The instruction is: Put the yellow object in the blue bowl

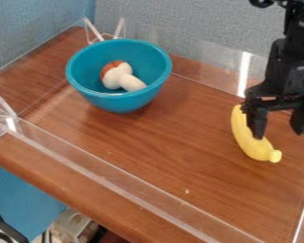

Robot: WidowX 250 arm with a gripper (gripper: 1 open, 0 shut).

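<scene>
A yellow toy banana (253, 139) lies on the wooden table at the right. My gripper (281, 121) hangs directly over its far half, pointing down, open, with one dark finger over the fruit and the other off to its right; nothing is held. The blue bowl (117, 76) stands at the back left, well apart from the gripper. A white-and-brown mushroom toy (121, 78) rests inside the bowl.
Clear acrylic walls (142, 195) ring the wooden table (155, 142), low at the front and along the back right (237, 68). Bare wood lies between bowl and banana.
</scene>
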